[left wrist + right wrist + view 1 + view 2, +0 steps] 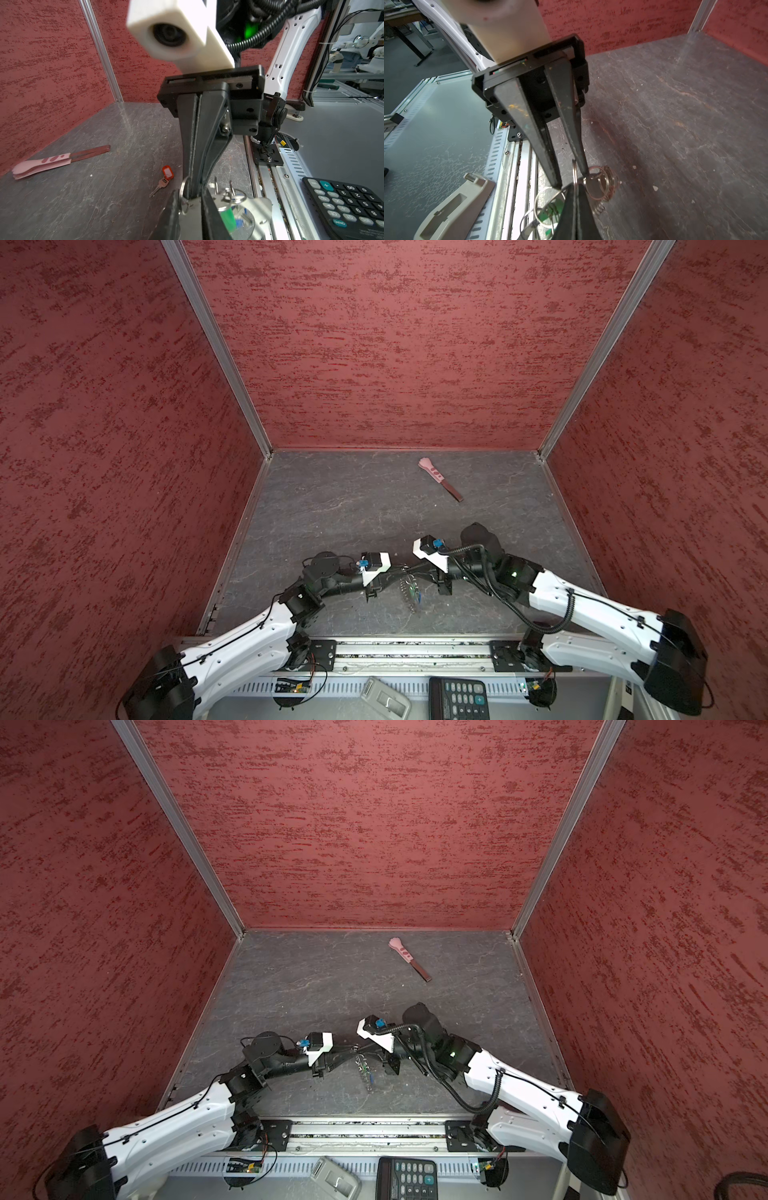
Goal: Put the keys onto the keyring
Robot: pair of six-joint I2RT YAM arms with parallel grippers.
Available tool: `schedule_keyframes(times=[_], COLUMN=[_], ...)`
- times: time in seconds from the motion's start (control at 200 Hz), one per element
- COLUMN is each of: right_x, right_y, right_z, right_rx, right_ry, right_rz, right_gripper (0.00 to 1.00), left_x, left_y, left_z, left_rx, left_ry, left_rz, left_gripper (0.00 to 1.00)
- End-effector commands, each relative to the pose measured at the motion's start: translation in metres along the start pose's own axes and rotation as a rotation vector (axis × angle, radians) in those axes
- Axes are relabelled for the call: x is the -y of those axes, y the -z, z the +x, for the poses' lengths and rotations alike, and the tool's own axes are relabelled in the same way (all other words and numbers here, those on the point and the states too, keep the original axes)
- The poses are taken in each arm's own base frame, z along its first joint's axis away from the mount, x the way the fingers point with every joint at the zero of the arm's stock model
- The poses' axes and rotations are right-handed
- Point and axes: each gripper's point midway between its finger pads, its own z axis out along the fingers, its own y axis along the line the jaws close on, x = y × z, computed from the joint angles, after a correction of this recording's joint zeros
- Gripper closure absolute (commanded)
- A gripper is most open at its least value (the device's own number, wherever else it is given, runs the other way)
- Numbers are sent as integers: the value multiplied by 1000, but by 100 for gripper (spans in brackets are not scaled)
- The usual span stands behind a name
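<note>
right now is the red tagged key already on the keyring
No, the red-tagged key lies loose on the table, apart from the keyring.

In both top views the keyring (409,593) between the arms is too small to tell links from keys. In the left wrist view the green tag (227,216) is blurred, and the blue tag (239,223) beside it barely shows. The calculator (457,699) runs off the bottom edge.

Readable marks stand only on the black calculator (349,209), at 6 o'clock in both top views (457,697) (407,1179). In the left wrist view its keys show "+" on a teal key, "00", "0", "2", "9", "%", "CE" and "GT". The small print below them is too blurred to read
</note>
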Motion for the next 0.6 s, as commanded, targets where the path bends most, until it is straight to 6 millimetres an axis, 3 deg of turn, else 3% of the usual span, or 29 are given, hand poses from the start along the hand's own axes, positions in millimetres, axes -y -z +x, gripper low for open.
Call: schedule_keyframes(times=[0.0, 0.301, 0.596], right_x=[5, 13, 4], right_y=[6, 10, 9], right_z=[-6, -3, -6], right_rx=[-76, -192, -232], right_ry=[15, 24, 51], right_rz=[39, 89, 39], right_gripper=[100, 100, 100], left_x=[-3, -10, -3], left_y=[3, 7, 7], left_z=[9, 7, 6], left_rx=[-42, -24, -8], left_ry=[1, 13, 16], left_rz=[-17, -50, -7], left_gripper=[76, 76, 76])
